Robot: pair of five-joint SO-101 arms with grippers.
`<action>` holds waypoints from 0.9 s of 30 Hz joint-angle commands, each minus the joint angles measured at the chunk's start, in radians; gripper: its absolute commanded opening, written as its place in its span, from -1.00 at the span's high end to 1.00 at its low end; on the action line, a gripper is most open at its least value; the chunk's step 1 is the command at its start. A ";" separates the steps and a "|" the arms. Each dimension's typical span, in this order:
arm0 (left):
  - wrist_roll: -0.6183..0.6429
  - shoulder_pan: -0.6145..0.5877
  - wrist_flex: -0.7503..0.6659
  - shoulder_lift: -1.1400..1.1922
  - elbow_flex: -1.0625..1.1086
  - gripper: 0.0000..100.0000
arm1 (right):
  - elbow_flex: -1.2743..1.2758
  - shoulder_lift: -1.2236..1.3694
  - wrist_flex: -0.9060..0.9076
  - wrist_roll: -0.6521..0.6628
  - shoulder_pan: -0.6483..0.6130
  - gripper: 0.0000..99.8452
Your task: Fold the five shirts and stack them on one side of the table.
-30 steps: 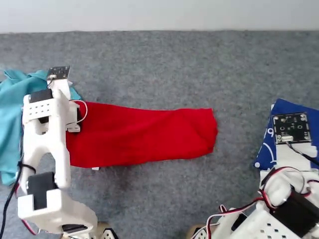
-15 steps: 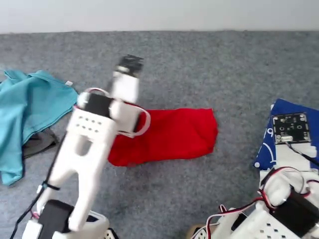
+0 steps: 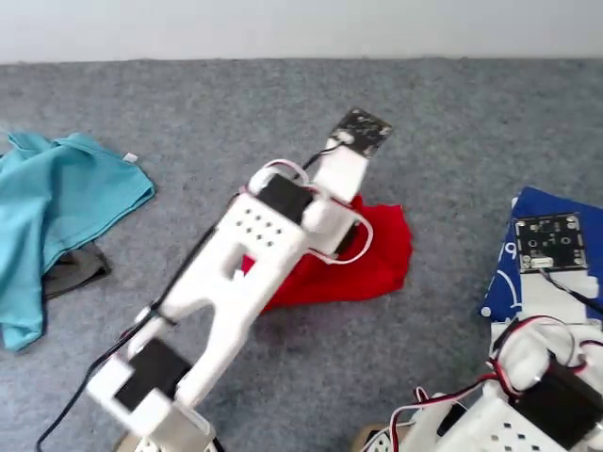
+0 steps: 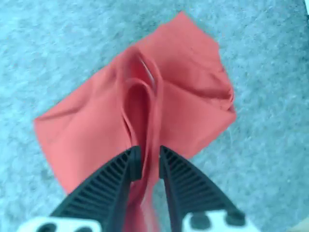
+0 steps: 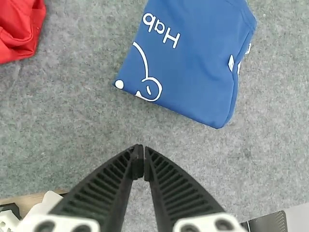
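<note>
Left gripper (image 4: 145,155): fingers clamped on a raised fold of the red shirt (image 4: 186,79), the pinched cloth running up between the two pads; the rest of the red shirt spreads on the grey table covering (image 3: 188,122) below and beyond the fingers, partly doubled over itself. Left arm (image 3: 250,259): extends diagonally from its base at the near left toward the middle of the table, its wrist above the red shirt; the red shirt lies right of centre. Right gripper (image 5: 140,162): fingers pressed together with nothing between them, held above bare covering just near of a folded blue shirt (image 5: 193,63); the blue shirt carries white print and lies at the right edge of the table, well apart from the red shirt. Teal shirt (image 3: 57,202): crumpled at the far left edge; a dark grey cloth (image 3: 80,270) shows from under its near side.
</note>
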 commanded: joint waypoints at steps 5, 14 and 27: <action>0.009 0.061 -0.006 0.203 -0.309 0.85 | -0.003 -0.007 0.036 0.008 0.005 0.97; 0.006 -0.066 0.255 0.278 -0.529 0.85 | 0.018 -0.007 0.038 0.002 0.007 0.97; -0.100 -0.331 0.336 0.310 -0.404 0.86 | 0.083 -0.007 0.039 0.000 0.010 0.97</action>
